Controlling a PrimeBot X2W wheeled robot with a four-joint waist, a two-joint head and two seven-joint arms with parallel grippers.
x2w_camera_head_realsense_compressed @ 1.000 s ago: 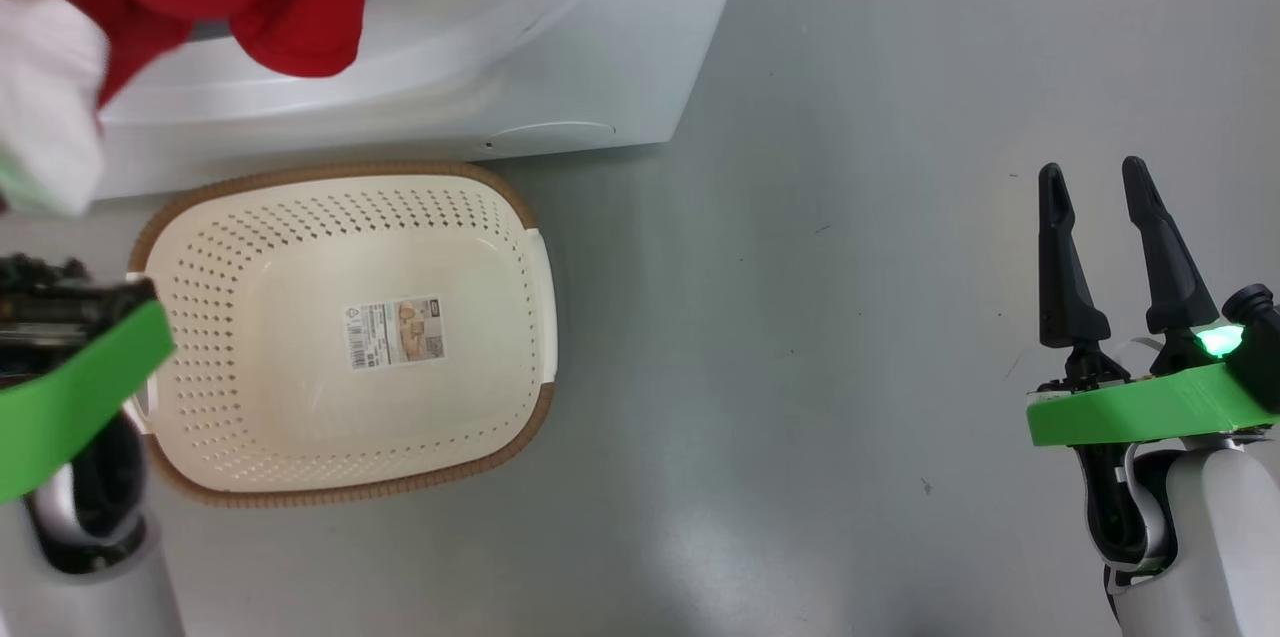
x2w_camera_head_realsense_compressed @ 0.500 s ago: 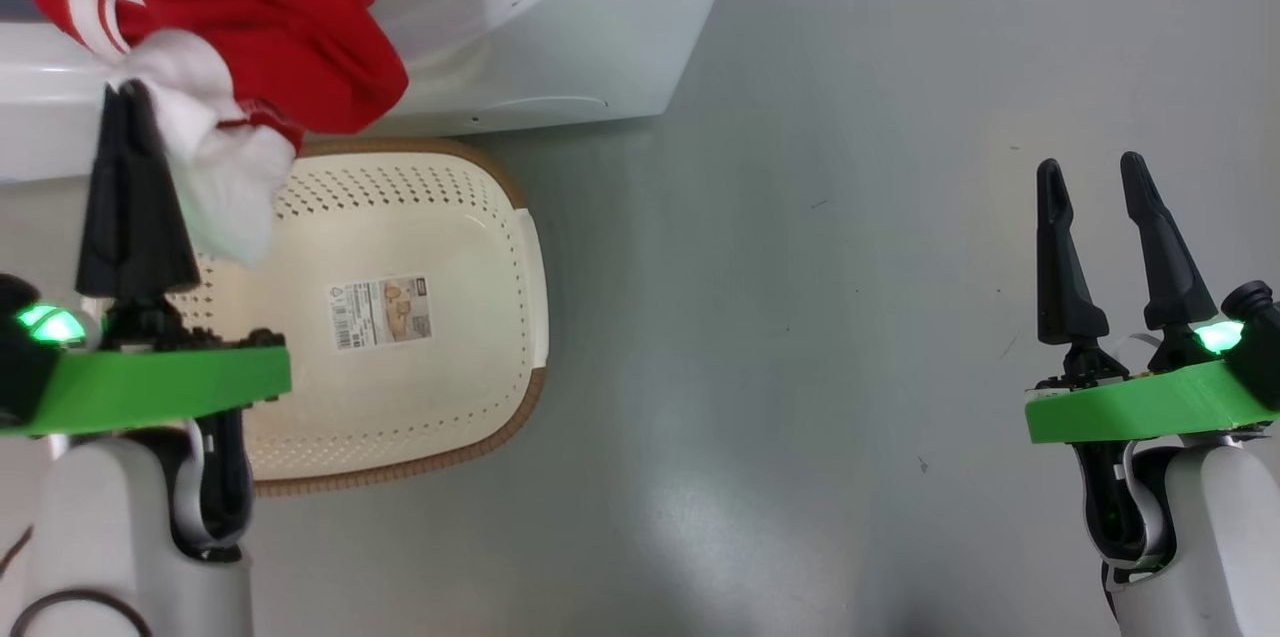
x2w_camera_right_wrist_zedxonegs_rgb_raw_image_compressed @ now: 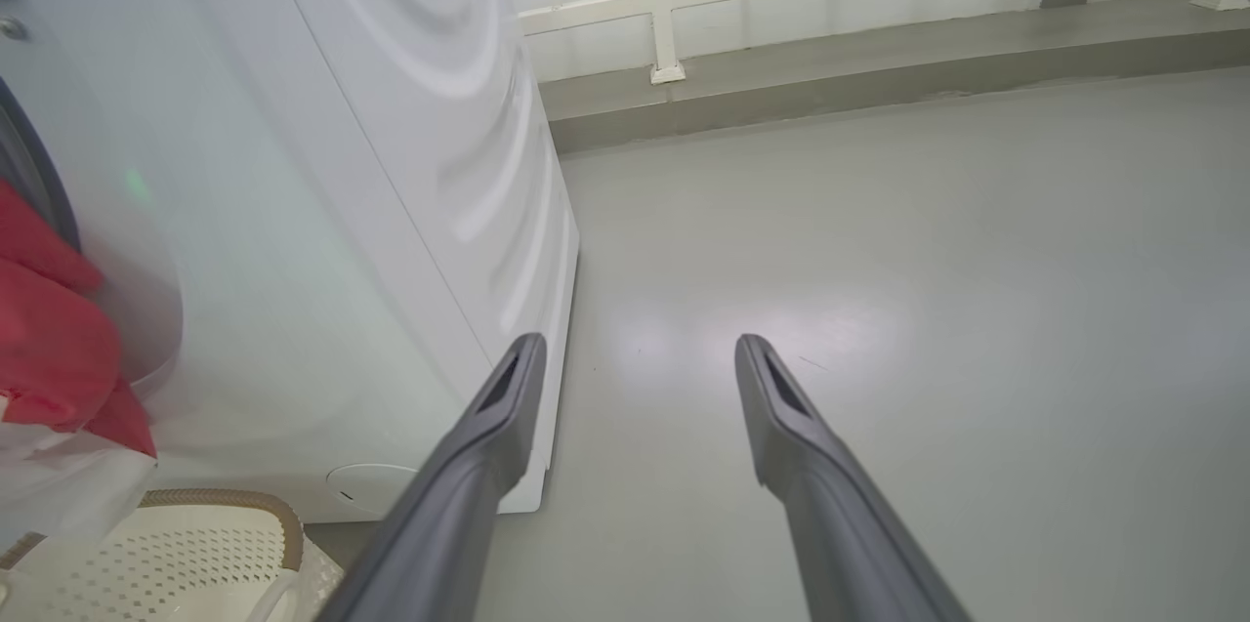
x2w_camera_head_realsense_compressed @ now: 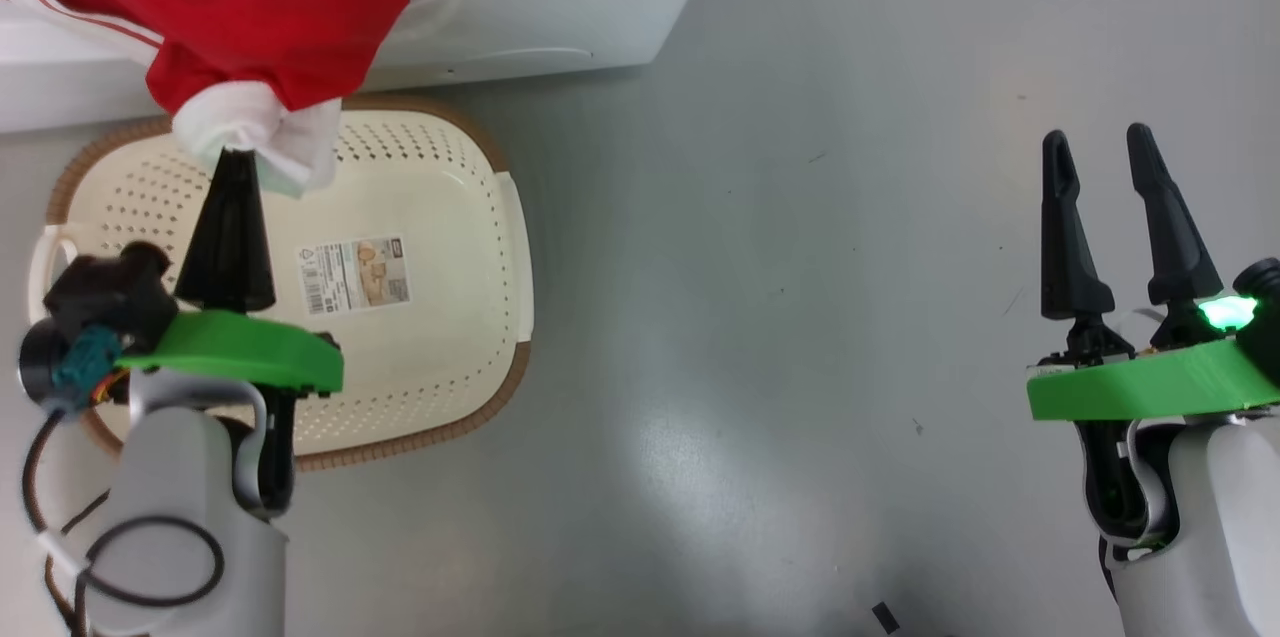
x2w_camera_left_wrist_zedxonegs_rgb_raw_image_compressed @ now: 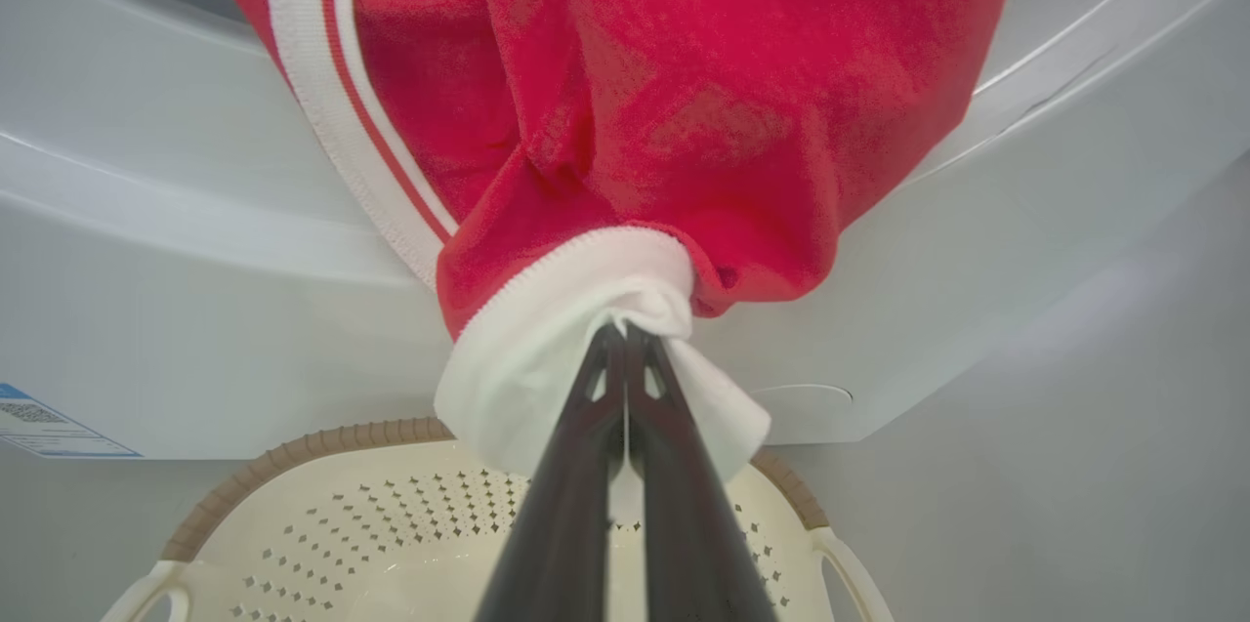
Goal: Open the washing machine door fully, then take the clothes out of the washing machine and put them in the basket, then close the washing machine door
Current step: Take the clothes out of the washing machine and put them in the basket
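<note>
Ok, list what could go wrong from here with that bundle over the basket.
1. The left gripper pinches only a white edge of the clothes; the red bulk could pull it free.
2. The bundle hangs above the far rim of the basket, beside the washing machine; released here, part may land outside.

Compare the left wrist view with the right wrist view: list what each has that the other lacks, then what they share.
Left wrist: the left gripper shut on the clothes by a white fold, and a blue label. Right wrist: the open right gripper, a white railing. Shared: the washing machine, the basket, the red clothes.
</note>
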